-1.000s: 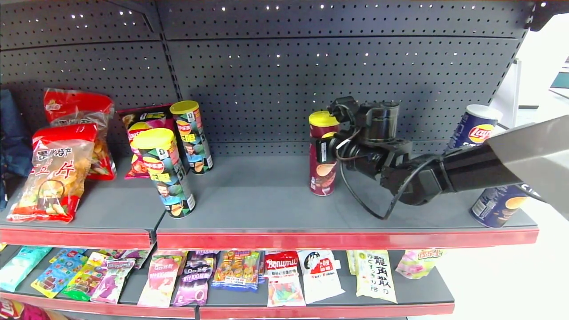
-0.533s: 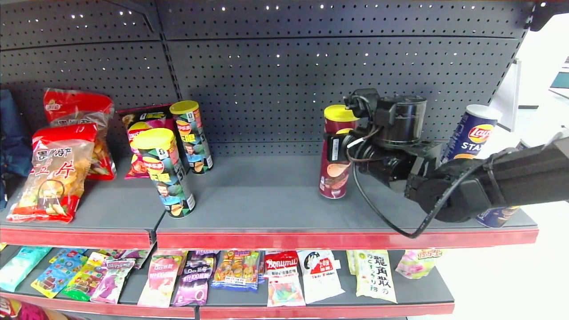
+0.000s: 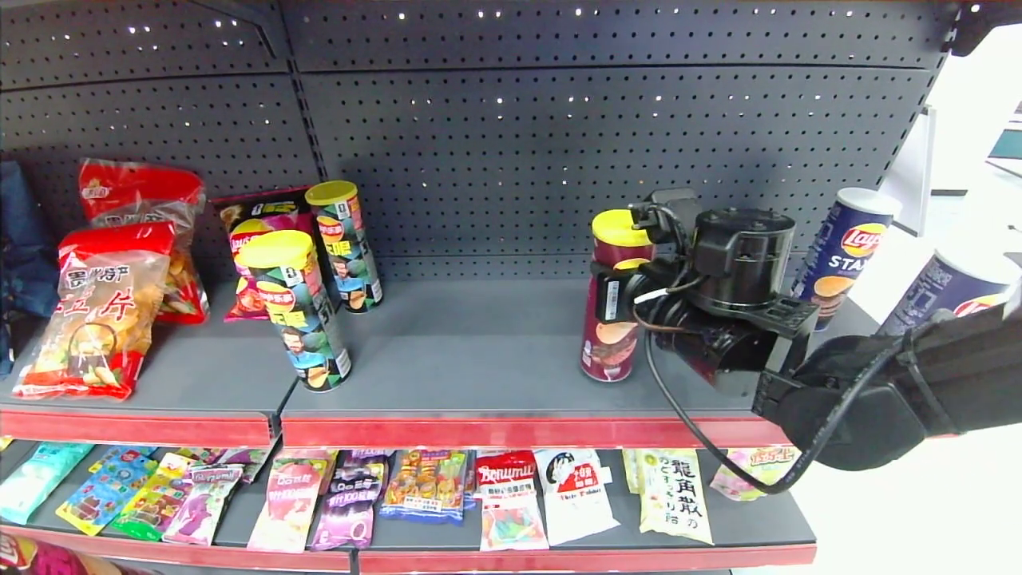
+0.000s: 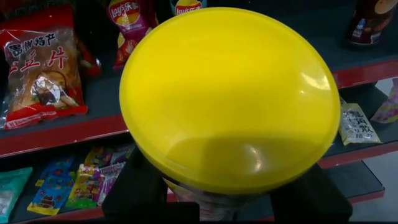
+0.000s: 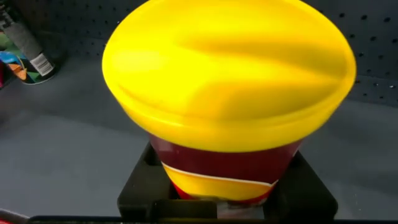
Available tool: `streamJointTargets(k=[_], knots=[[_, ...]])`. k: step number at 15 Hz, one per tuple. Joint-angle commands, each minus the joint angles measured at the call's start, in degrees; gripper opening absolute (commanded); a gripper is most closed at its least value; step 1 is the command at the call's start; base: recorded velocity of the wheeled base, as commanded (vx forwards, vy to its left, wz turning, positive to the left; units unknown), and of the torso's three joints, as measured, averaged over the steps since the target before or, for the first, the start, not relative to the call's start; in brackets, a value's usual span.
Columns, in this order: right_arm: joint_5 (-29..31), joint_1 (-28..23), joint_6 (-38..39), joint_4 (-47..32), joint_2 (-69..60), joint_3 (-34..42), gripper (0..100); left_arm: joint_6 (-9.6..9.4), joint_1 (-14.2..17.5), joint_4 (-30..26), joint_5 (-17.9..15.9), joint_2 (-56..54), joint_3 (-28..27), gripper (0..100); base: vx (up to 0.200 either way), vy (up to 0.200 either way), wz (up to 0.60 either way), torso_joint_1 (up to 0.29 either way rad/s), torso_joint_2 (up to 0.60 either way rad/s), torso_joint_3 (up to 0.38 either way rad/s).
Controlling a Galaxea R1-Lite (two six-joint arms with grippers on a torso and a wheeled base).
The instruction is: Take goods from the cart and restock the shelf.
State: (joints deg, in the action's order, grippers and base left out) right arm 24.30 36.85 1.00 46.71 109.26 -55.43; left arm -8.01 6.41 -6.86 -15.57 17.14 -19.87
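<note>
A maroon chip can (image 3: 611, 351) with a yellow lid stands upright at the right half of the grey upper shelf (image 3: 479, 359), close to its red front edge. My right gripper (image 3: 616, 297) is shut on the can's side from the right. The right wrist view looks down on that can (image 5: 227, 155), with the right gripper (image 5: 227, 194) clamped round its body. In the left wrist view another can with a yellow lid (image 4: 230, 93) is gripped in my left gripper (image 4: 224, 205), out in front of the shelves; its body is mostly hidden under the lid.
Two green cans with yellow lids (image 3: 295, 307) (image 3: 345, 243) stand at the shelf's left middle, beside red snack bags (image 3: 96, 311). Two blue cans (image 3: 850, 239) (image 3: 950, 287) stand at the right end. The lower shelf (image 3: 575, 551) holds several candy packets. A perforated back panel (image 3: 511, 160) closes the rear.
My right arm has carried the maroon can to the right and toward the shelf's front edge. The other goods on the shelf have not moved.
</note>
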Motion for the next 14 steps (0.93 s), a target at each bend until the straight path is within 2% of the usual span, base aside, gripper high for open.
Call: streamJointTargets(k=[1,5,11,14], knots=[[1.1,1.47,-0.03,-0.04,-0.19,0.32,0,0.01,0.0,0.01,0.1,-0.18,0.01,0,0.0,0.0,0.0,0.0,0.0,0.0],[1.63,2.26,0.14,0.4,0.16,3.75,0,0.01,0.0,0.01,0.01,-0.18,0.1,0,0.0,0.0,0.0,0.0,0.0,0.0],[1.81,3.84,0.14,1.8,0.42,4.01,0,0.01,0.0,0.01,0.01,-0.44,0.36,0,0.0,0.0,0.0,0.0,0.0,0.0],[4.71,4.98,0.32,1.8,0.51,3.84,0,0.01,0.0,0.01,0.01,-0.53,0.45,0,0.0,0.0,0.0,0.0,0.0,0.0]])
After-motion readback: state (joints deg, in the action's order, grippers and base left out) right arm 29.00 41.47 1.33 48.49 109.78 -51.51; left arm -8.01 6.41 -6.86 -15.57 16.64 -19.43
